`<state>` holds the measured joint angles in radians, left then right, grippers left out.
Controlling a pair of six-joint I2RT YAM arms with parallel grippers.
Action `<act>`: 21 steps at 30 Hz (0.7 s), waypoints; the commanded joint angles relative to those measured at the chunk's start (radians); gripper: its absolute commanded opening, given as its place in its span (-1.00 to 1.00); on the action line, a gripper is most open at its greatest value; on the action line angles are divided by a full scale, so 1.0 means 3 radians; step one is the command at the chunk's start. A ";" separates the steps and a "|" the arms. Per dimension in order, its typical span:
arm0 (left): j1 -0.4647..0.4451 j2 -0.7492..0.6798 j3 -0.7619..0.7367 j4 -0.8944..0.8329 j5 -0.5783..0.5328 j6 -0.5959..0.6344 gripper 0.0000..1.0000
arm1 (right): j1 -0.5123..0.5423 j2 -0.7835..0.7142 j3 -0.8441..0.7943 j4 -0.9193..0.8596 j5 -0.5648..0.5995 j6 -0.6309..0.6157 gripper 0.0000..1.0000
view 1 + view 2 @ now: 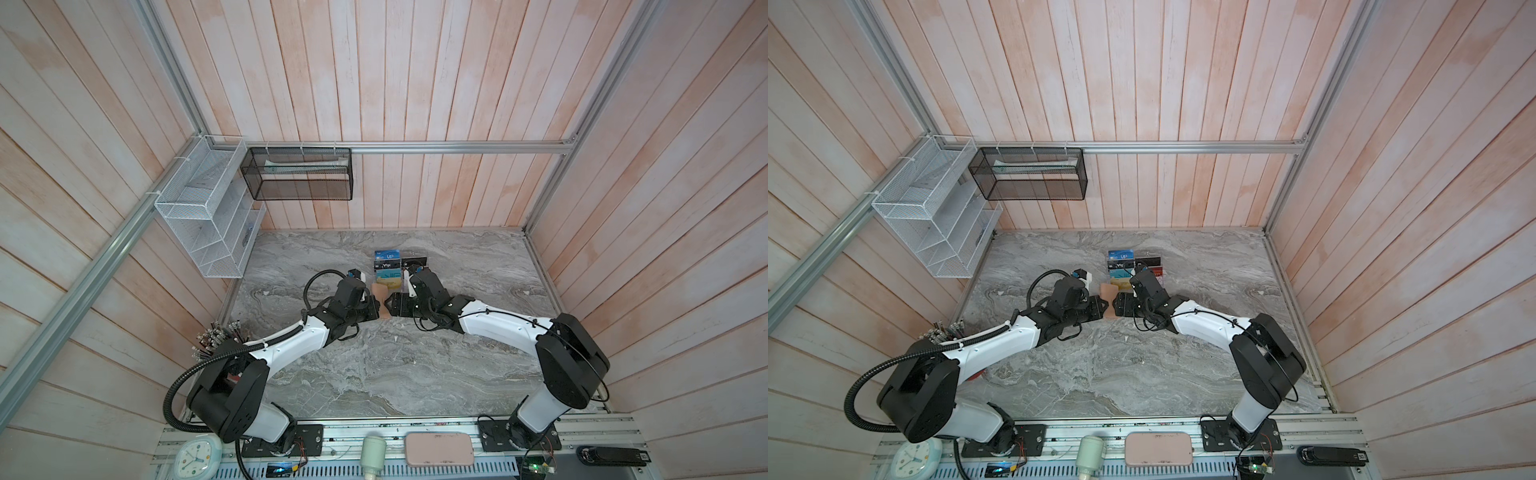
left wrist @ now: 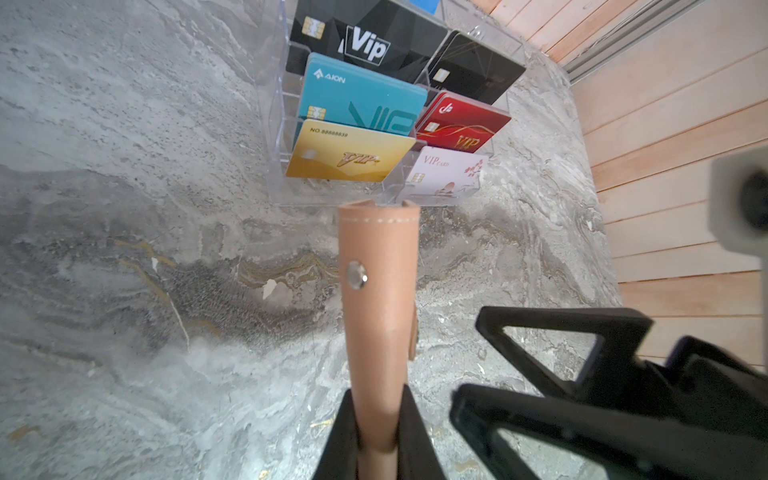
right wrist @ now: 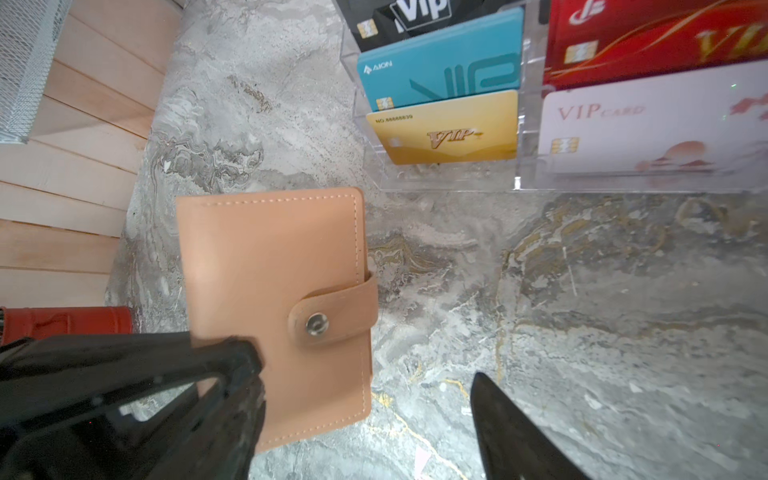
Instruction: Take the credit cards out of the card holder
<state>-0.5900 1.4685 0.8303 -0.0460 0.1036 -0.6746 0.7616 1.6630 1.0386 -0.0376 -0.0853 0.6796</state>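
Note:
The card holder (image 3: 270, 291) is a tan leather-look wallet, closed, with its snap tab (image 3: 332, 316) fastened. It stands on edge just above the marble table. My left gripper (image 2: 376, 440) is shut on it at the folded spine (image 2: 374, 311). In both top views the card holder (image 1: 380, 291) (image 1: 1108, 289) shows between the two grippers. My right gripper (image 3: 374, 436) is open beside the holder's lower corner, one finger (image 3: 511, 432) well apart from it. The right gripper's fingers (image 2: 582, 374) also show in the left wrist view, close beside the holder. The credit cards are in the clear acrylic rack behind the holder.
A clear acrylic rack (image 1: 390, 266) (image 2: 274, 124) of coloured cards stands just behind the holder. A white wire basket (image 1: 208, 208) and a black mesh basket (image 1: 299, 174) hang at the back left. A pink case (image 1: 438, 449) and a clock (image 1: 193, 457) lie on the front rail.

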 commanded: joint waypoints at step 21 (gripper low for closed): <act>-0.0048 -0.0203 -0.0129 0.0148 -0.0013 -0.0027 -1.00 | 0.0002 0.0293 0.0301 0.0034 -0.0181 0.0077 0.10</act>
<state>-0.5987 1.4319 0.8001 -0.0406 0.1055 -0.6777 0.7567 1.7279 1.1110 -0.0174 -0.1368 0.6926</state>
